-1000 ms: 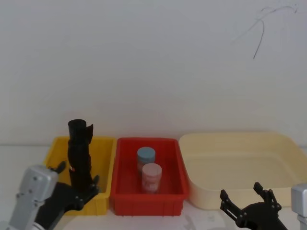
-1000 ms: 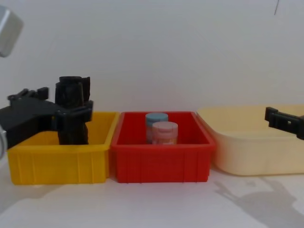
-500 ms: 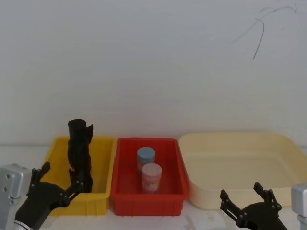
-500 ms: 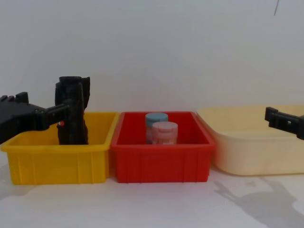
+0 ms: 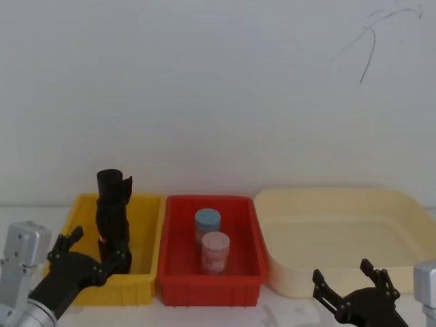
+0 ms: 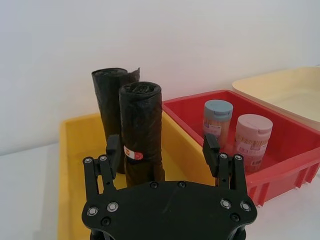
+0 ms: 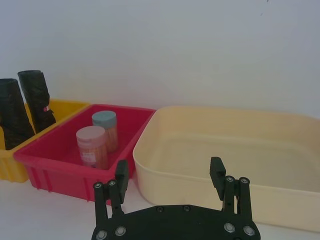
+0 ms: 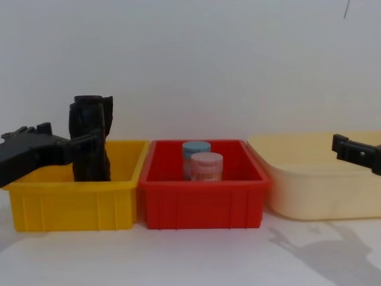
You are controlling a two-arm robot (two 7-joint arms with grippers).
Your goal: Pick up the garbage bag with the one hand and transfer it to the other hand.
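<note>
1. Garbage bag (image 6: 141,120) stands upright in yellow bin (image 6: 75,165), far left.
2. Left gripper (image 6: 162,150) at bag, fingers spread, not clamping.
3. Right gripper (image 7: 169,172) near right, fingers spread, holding nothing.

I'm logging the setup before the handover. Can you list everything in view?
garbage bag: one, black, upright in the yellow bin, small red-and-white label
slimmer roll: one, black, notched top, upright just behind the garbage bag
yellow bin: one, yellow, leftmost on the table
red bin: one, red, middle
blue-lidded jar: one, in the red bin, farther back
pink-lidded jar: one, in the red bin, in front of the blue one
cream tub: one, cream, rightmost
table: one, white
left pincer: black, open, at the yellow bin facing the garbage bag
right pincer: black, open, low before the cream tub
</note>
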